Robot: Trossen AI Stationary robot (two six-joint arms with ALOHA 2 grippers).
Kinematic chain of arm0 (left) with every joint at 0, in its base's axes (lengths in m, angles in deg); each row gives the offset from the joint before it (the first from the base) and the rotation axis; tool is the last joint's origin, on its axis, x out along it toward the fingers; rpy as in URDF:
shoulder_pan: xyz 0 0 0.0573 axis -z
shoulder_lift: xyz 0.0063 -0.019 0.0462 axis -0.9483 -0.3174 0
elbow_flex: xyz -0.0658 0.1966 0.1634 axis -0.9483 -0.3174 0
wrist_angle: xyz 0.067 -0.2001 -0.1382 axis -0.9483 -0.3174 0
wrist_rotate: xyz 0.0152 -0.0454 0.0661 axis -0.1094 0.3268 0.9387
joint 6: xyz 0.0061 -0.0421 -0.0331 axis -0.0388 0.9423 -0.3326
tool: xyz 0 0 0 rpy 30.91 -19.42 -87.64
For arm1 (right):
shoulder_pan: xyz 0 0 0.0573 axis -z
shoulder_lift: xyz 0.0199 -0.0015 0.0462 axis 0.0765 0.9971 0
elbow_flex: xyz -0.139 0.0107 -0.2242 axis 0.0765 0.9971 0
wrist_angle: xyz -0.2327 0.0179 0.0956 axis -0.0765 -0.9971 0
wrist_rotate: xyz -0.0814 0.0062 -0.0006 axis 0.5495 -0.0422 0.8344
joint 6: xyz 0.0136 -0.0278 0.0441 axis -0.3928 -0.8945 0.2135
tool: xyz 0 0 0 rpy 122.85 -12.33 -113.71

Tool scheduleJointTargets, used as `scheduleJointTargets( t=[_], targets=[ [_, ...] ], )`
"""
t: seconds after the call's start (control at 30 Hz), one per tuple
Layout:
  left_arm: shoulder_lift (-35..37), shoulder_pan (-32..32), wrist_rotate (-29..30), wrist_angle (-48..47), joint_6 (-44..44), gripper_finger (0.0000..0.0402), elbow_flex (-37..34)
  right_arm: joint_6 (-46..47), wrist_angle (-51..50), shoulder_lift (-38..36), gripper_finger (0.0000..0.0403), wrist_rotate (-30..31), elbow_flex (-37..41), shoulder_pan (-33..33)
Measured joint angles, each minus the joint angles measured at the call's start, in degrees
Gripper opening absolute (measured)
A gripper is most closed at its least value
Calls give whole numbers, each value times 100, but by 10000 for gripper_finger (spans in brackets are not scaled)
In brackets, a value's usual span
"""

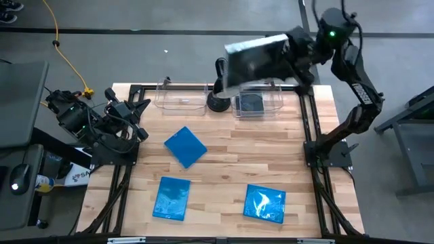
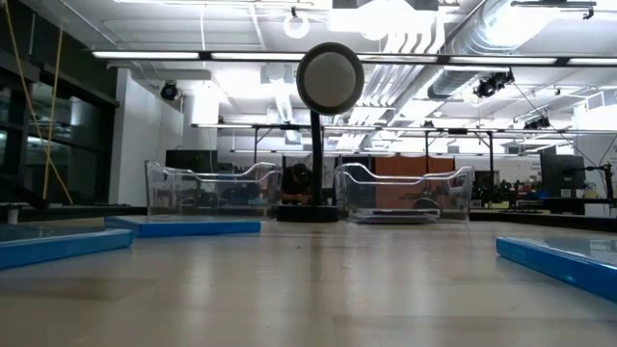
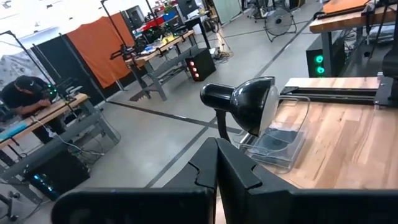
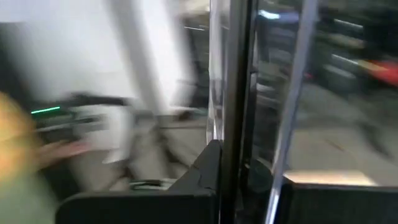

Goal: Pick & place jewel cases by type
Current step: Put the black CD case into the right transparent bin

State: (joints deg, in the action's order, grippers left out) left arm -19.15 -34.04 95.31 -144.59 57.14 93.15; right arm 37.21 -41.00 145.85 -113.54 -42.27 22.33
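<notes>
We see the wooden worktop (image 1: 224, 146) with two clear bins at its far edge: the left bin (image 1: 182, 97) looks empty and the right bin (image 1: 258, 103) already has a dark jewel case (image 1: 251, 103) lying flat in it. A black desk lamp (image 1: 218, 95) stands between the bins. The right arm reaches in from the far right, its gripper (image 1: 293, 53) raised over the right bin, fingers clenched on the edge of a dark jewel case with a glossy front (image 1: 256, 61), carried well above the bin. The left gripper (image 1: 139, 112) waits at the left edge, fingers clenched on nothing. Three blue jewel cases lie on the worktop: one middle left (image 1: 185, 146), one near left (image 1: 171, 198), one near right (image 1: 265, 203).

To do this step well, we judge the held case should be levelled, centred over the right bin clear of the lamp, then lowered inside the walls before letting go.
</notes>
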Motion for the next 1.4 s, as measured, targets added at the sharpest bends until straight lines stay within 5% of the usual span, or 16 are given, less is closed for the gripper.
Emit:
scheduleJointTargets(
  t=[0.33, 0.6, 0.73, 0.93, 1.4],
  targets=[
    [109, 0, -41, -74, 11, 0, -2, -371, -2750, 22, 0, 3683, 2, 1221],
    [104, 0, -154, -76, 24, 0, -2, -492, -3368, -24, 0, 5051, 1086, 1990],
    [104, 0, -154, -76, 39, 0, -2, -345, -3188, -31, 0, 4897, 2125, 2356],
    [104, 0, -154, -74, 39, 0, -2, 19, -1956, -31, 0, 3480, 3686, 2807],
    [102, 0, -262, -120, 154, 0, -4, 1179, -204, -33, 0, 1730, 6151, 3180]
  ],
)
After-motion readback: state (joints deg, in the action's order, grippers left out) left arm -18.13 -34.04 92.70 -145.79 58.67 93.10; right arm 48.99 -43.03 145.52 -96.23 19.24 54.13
